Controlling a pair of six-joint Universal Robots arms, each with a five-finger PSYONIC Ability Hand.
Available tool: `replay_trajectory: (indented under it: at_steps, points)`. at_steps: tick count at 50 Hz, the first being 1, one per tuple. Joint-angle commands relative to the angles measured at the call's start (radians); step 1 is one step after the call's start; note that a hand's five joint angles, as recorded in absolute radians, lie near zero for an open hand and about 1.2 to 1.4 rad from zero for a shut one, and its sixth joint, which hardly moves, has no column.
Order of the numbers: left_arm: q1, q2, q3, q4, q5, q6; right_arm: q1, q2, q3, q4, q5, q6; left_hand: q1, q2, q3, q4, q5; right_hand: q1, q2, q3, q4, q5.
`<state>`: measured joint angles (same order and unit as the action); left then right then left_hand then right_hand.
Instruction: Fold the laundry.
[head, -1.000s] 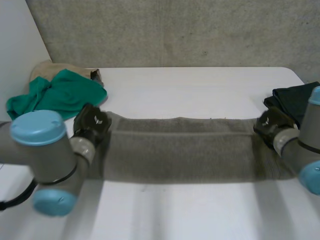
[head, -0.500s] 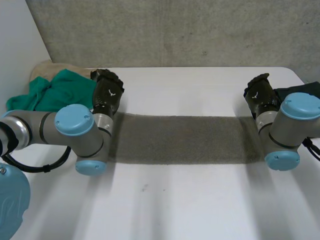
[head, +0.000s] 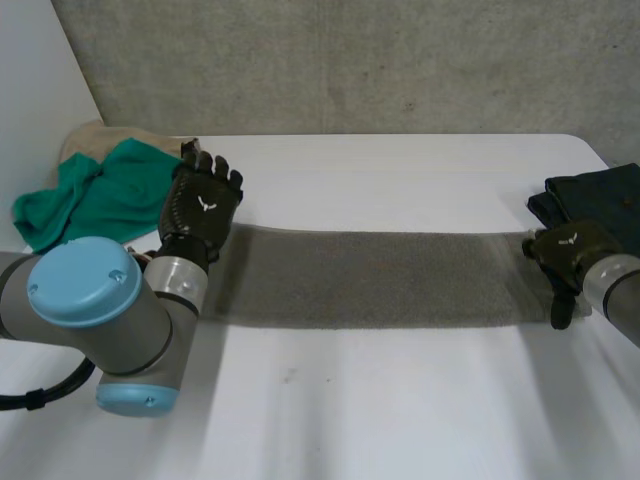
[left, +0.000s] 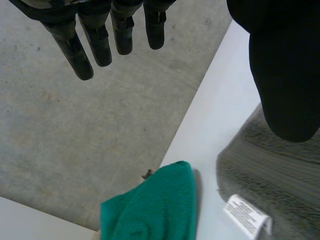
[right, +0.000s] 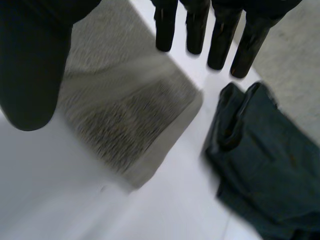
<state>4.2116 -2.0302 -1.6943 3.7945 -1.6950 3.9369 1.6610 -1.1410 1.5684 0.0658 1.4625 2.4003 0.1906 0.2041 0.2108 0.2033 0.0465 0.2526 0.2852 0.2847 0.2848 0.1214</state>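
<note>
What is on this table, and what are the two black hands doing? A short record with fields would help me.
table: white
towel: grey, folded into a long strip across the table's middle
left hand: open, fingers straight, holding nothing, above the towel's left end
right hand: open, holding nothing, over the towel's right end
towel label: white tag at the end near the left hand
green cloth: crumpled, far left corner
dark cloth: at the table's right edge, apart from the towel
</note>
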Motion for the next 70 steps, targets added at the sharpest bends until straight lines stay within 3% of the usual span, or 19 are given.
replay_trajectory:
  at_steps: [1,2,3,15,20,22,23,27,31,35,45,48,49,57,65,70]
  points:
    - [-0.012,-0.010,-0.010,0.001,0.000,-0.005,-0.032,0.105,0.028,-0.162,-0.002,-0.018,-0.016,-0.030,-0.036,-0.029,-0.047,0.933,0.900,0.901,0.901,0.890]
    - [-0.012,-0.010,-0.012,0.001,0.000,-0.005,-0.037,0.107,0.028,-0.173,-0.002,-0.020,-0.016,-0.030,-0.036,-0.029,-0.047,1.111,1.078,1.079,1.078,1.067]
    - [-0.012,-0.010,-0.015,-0.001,0.000,-0.005,-0.041,0.107,0.030,-0.179,-0.001,-0.021,-0.016,-0.030,-0.036,-0.029,-0.047,1.143,1.111,1.111,1.111,1.100]
    - [-0.008,0.016,-0.039,0.001,-0.002,-0.005,-0.187,0.007,0.084,-0.185,-0.037,-0.068,-0.016,-0.030,-0.036,-0.029,-0.047,1.144,1.111,1.112,1.112,1.100]
    - [-0.010,0.022,-0.059,-0.001,-0.002,-0.005,-0.268,-0.014,0.110,-0.182,-0.115,-0.162,-0.016,-0.030,-0.036,-0.029,-0.047,1.144,1.111,1.112,1.112,1.100]
    - [-0.010,0.025,-0.065,-0.001,-0.002,-0.007,-0.276,-0.022,0.122,-0.181,-0.166,-0.167,-0.016,-0.030,-0.036,-0.029,-0.047,0.660,0.627,0.628,0.628,0.617]
    - [-0.010,0.027,-0.065,-0.001,-0.002,-0.007,-0.280,-0.038,0.145,-0.182,-0.244,-0.162,-0.016,-0.030,-0.036,-0.029,-0.047,0.323,0.291,0.291,0.291,0.280]
    - [-0.010,0.030,-0.071,-0.001,-0.002,-0.014,-0.282,-0.051,0.176,-0.184,-0.400,-0.132,-0.016,-0.030,-0.036,-0.029,-0.047,0.270,0.237,0.238,0.238,0.227]
    - [-0.012,0.044,-0.074,-0.001,0.000,-0.047,-0.280,-0.051,0.182,-0.184,-0.493,-0.055,-0.016,-0.030,-0.036,-0.029,-0.047,0.279,0.246,0.247,0.246,0.235]
    - [-0.012,0.059,-0.085,-0.001,0.002,-0.088,-0.277,-0.016,0.167,-0.184,-0.505,-0.012,-0.016,-0.030,-0.036,-0.029,-0.047,0.302,0.269,0.270,0.270,0.259]
    - [-0.012,0.065,-0.088,-0.001,0.003,-0.100,-0.273,0.127,0.090,-0.196,-0.446,-0.023,-0.016,-0.030,-0.036,-0.029,-0.047,0.545,0.513,0.513,0.513,0.502]
    - [-0.012,0.065,-0.090,-0.001,0.003,-0.100,-0.271,0.145,0.068,-0.208,-0.407,-0.026,-0.016,-0.030,-0.036,-0.029,-0.047,1.119,1.086,1.087,1.087,1.075]
    - [-0.012,0.065,-0.090,-0.001,0.003,-0.100,-0.273,0.145,0.065,-0.212,-0.398,-0.026,-0.016,-0.030,-0.036,-0.029,-0.047,1.143,1.111,1.111,1.111,1.100]
    - [-0.012,0.067,-0.090,-0.001,0.002,-0.100,-0.282,0.115,0.081,-0.213,-0.327,-0.065,-0.016,-0.030,-0.036,-0.029,-0.047,1.144,1.111,1.112,1.112,1.100]
    - [-0.010,0.087,-0.097,-0.002,0.002,-0.102,-0.395,-0.020,0.096,-0.198,-0.137,-0.258,-0.016,-0.030,-0.036,-0.029,-0.047,1.144,1.111,1.112,1.112,1.100]
    - [-0.007,0.102,-0.102,-0.002,0.002,-0.102,-0.426,-0.052,0.079,-0.196,-0.093,-0.377,-0.016,-0.030,-0.036,-0.029,-0.047,1.144,1.111,1.112,1.112,1.100]
